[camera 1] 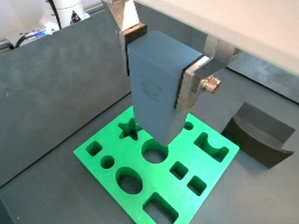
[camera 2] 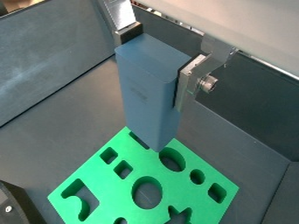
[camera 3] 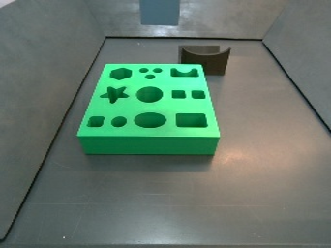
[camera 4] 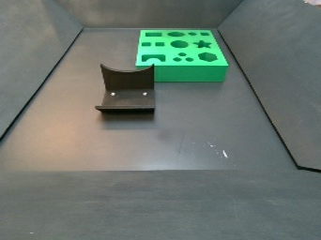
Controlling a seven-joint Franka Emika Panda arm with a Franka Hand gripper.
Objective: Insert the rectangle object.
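Observation:
My gripper is shut on the rectangle object, a tall grey-blue block with flat faces. The block hangs upright, high above the green board. Both wrist views show it, and the gripper clamps the block near its upper end between silver fingers. In a side view only the block's lower end shows, above the bin's back; the gripper is out of frame there. The green board has several shaped holes, among them a large rectangular hole.
A dark brown holder with a curved top stands on the floor beside the board and shows again in a side view and a wrist view. Grey bin walls slope up round the floor. The board lies near the back.

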